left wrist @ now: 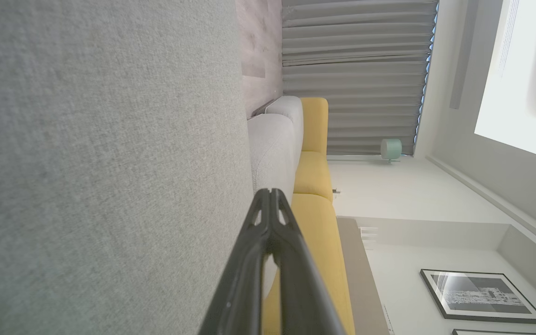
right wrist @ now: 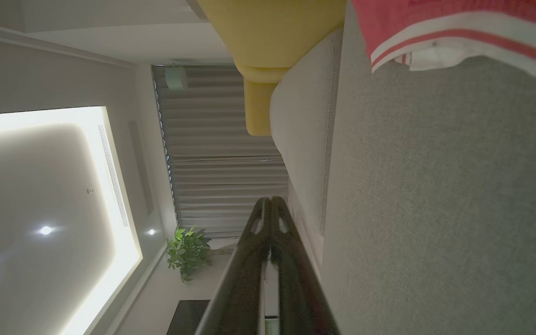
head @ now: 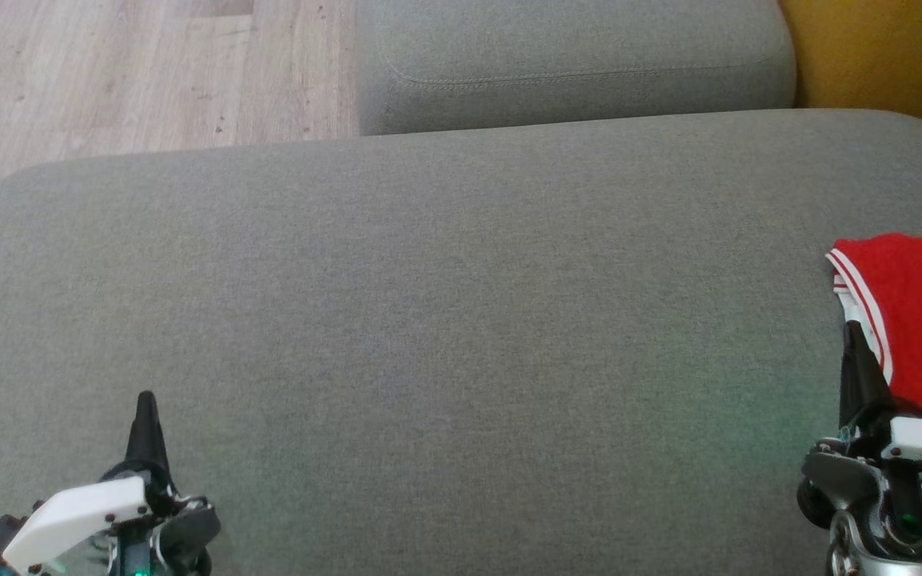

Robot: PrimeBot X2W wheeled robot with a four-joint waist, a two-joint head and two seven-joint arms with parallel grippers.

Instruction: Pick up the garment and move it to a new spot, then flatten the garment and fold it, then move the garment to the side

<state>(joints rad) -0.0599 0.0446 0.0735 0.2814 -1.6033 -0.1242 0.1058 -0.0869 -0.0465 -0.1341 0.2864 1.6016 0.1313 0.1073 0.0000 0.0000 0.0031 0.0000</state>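
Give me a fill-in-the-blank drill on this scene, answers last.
The garment lies at the head view's ____ edge.
The left gripper and the right gripper are both ____.
The cushion under the garment is ____ in colour.
Missing words: right; shut; grey.

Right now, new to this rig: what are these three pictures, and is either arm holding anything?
It is a two-armed robot. The wide picture comes from its head, looking down on a grey sofa cushion. At the bottom corners are its left end effector and right end effector, each two dark fingers, shut and empty. The other two pictures come from wrist cameras looking along those fingers, turned sideways. A red garment with white striped trim lies at the cushion's right edge, close to the right end effector.
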